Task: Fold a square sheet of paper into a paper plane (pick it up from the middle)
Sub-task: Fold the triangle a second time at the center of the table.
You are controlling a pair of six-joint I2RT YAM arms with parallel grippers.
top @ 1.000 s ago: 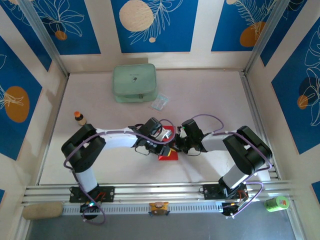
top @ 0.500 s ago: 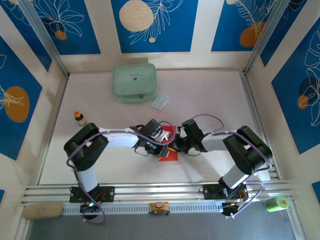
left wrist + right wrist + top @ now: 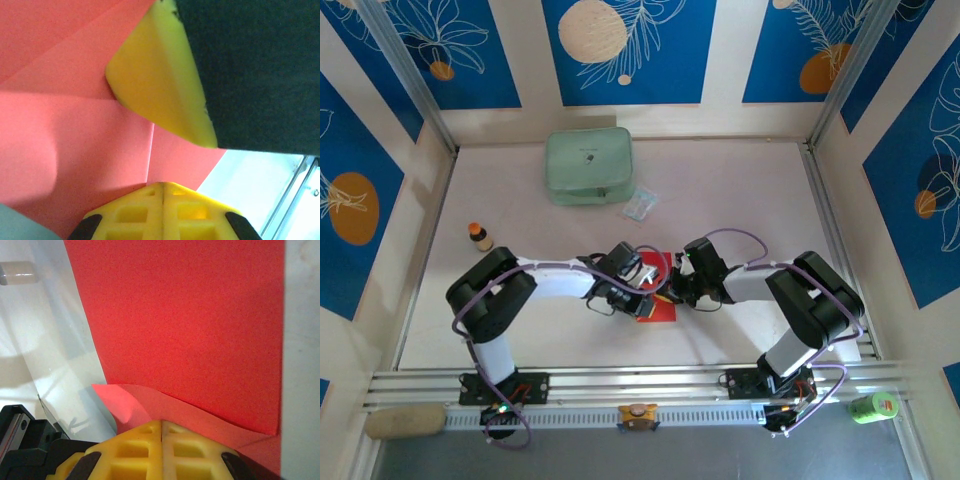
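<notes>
The square sheet of paper (image 3: 658, 309) lies creased and partly folded at mid-table, bright red, between the two wrists. My left gripper (image 3: 643, 291) is shut, and its yellow tips (image 3: 162, 188) rest on the paper (image 3: 75, 150) beside a crease. My right gripper (image 3: 671, 291) is shut too. Its tips (image 3: 162, 423) sit against a raised, curling flap of the paper (image 3: 185, 315). In the left wrist view, the right gripper's yellow finger (image 3: 155, 80) presses on the sheet just ahead of my own tips. No finished paper plane shape is visible.
A pale green pouch (image 3: 588, 166) stands at the back, with a small clear packet (image 3: 641, 204) beside it. A little bottle (image 3: 478, 236) stands at the left. Beyond the near rail lie a beige roll (image 3: 405, 421) and a green object (image 3: 873, 405).
The left wrist has shifted slightly over the paper. The right arm and the sheet have stayed in place, and both grippers remain shut.
</notes>
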